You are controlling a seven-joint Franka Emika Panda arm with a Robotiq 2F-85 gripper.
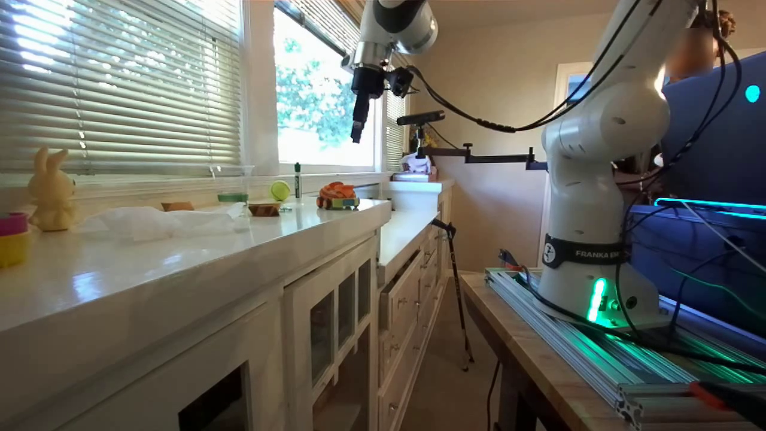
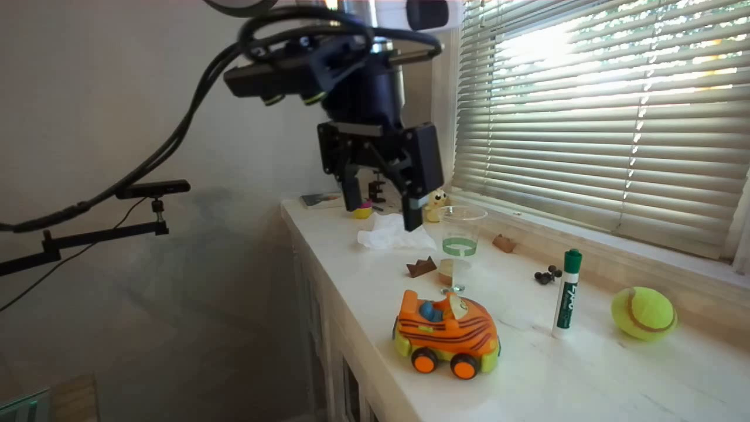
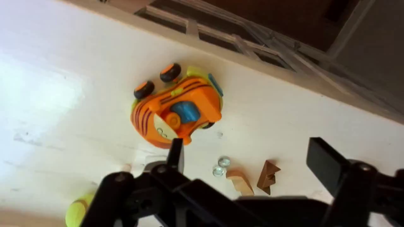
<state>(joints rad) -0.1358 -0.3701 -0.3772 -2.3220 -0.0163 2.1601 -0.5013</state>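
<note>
Gripper (image 2: 384, 210) jaws apart, I hover high over the counter (image 3: 284, 119); orange toy car (image 3: 176, 107) sits near its front edge, nose lower left in wrist view, long axis slanting to that edge.

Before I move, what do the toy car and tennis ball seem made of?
The toy car looks like hard plastic, smooth and satin, judging by its molded body. The tennis ball seems matte felt, given its dull surface and curved seam.
</note>
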